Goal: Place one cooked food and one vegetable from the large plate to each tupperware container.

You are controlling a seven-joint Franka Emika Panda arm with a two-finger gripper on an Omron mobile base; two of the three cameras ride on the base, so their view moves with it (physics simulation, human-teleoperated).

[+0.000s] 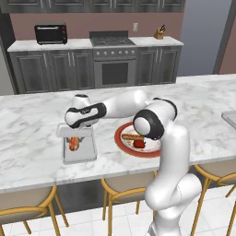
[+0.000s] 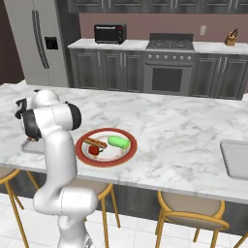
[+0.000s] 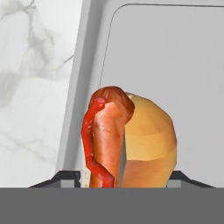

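No readable text anywhere

No lettering, brand, number or sign can be made out on any surface in the three views; the black toaster oven (image 1: 50,33), the steel range (image 1: 114,59) and the tall grey refrigerator (image 2: 42,42) on the far wall, well beyond the fingers, carry only blurred dark panels and knobs with nothing legible.
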